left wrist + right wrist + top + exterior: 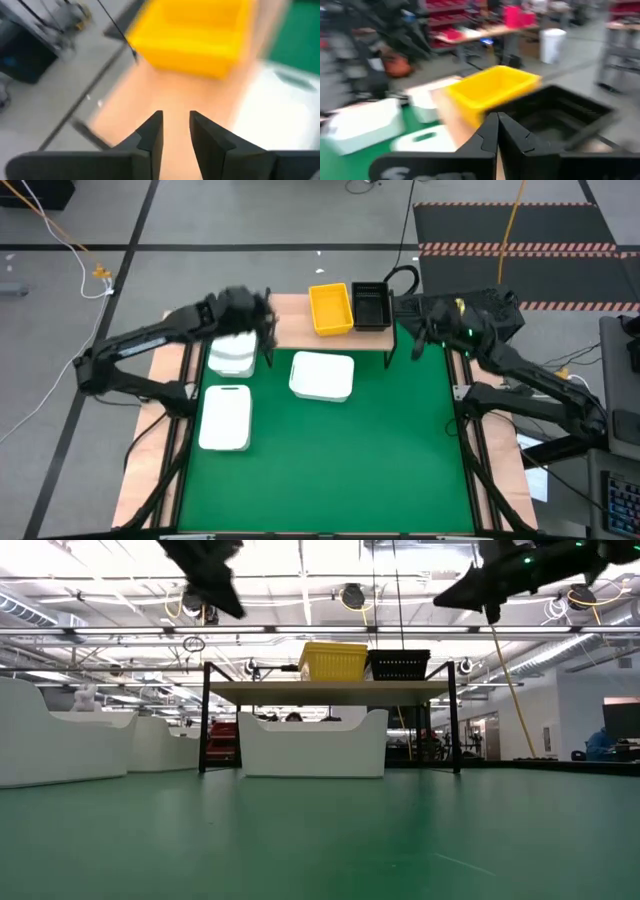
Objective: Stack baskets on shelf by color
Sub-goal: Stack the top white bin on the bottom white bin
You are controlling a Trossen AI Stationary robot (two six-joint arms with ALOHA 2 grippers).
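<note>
The shelf (290, 328) stands at the mat's far edge. On its right part sit a yellow basket (331, 308) and a black basket (371, 305), side by side. Three white baskets rest on the green mat: one (232, 356) by the shelf's left end, one (322, 376) in front of the shelf, one (225, 418) nearer on the left. My left gripper (176, 121) hangs above the shelf's bare left part, open with nothing between its fingers. My right gripper (496, 124) is shut and empty, in the air just right of the black basket (560, 117).
The shelf's thin black legs (205, 720) stand on the mat (330, 470). The mat's near half is bare. Cables and a striped floor mat (520, 230) lie beyond the table.
</note>
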